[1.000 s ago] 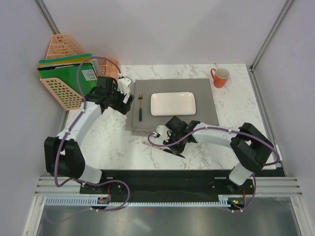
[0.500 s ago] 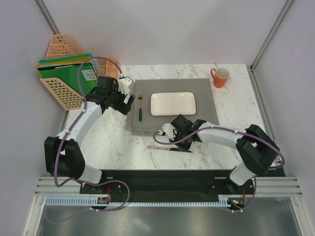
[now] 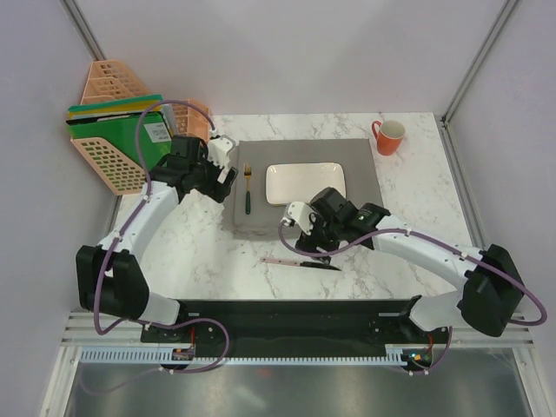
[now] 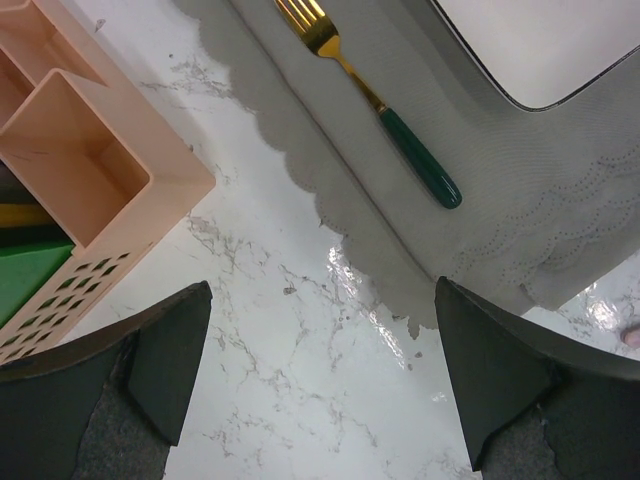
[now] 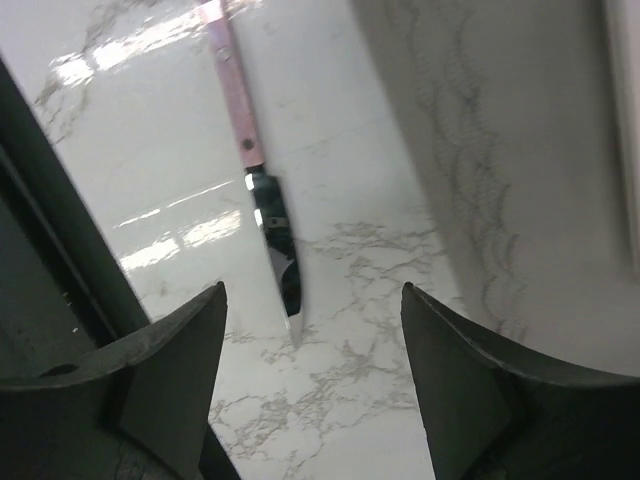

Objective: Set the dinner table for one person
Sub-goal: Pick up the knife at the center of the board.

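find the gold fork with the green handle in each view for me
Top external: fork lies on the placemat, left of the white plate.
Left wrist: fork runs diagonally across the top centre.
Right wrist: not in it.
Shared landmark: the grey scalloped placemat, in all three.

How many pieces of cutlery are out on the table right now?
2. A fork lies on the placemat, left of the plate. A knife lies on the bare table, between placemat and arm bases. The rack may hide more.
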{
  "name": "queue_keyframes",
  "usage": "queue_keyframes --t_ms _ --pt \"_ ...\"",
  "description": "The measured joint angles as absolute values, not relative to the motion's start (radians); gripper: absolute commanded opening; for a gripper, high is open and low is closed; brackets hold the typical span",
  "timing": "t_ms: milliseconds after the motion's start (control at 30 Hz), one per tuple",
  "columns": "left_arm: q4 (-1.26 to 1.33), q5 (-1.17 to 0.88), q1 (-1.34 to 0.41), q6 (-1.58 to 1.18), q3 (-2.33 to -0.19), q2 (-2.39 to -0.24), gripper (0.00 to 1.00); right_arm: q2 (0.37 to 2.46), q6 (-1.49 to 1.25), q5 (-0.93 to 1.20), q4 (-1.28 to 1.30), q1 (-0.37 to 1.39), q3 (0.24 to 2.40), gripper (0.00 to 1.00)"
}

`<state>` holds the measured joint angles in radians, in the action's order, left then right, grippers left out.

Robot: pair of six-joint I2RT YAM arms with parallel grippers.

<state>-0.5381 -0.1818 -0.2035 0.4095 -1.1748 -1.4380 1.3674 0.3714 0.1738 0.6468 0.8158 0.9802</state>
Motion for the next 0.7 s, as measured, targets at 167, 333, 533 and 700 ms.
queue_keyframes --t_ms 167,333,533,700 --pt "-0.532 -0.175 -0.204 0.41 -1.147 -1.406 1.0 1.371 0.354 0.008 0.597 0.736 1.044 0.97" --pt "-0.529 -0.16 -0.204 0.41 -1.106 -1.358 1.0 1.46 0.292 -0.127 0.518 0.503 1.171 0.97" --pt "-0.524 -0.155 -0.204 0.411 -1.087 -1.302 1.0 1.694 0.212 -0.227 0.443 0.313 1.475 0.82" --pt "-0.521 -0.153 -0.204 0.411 -1.048 -1.277 1.0 1.953 0.168 -0.31 0.44 0.245 1.792 0.79"
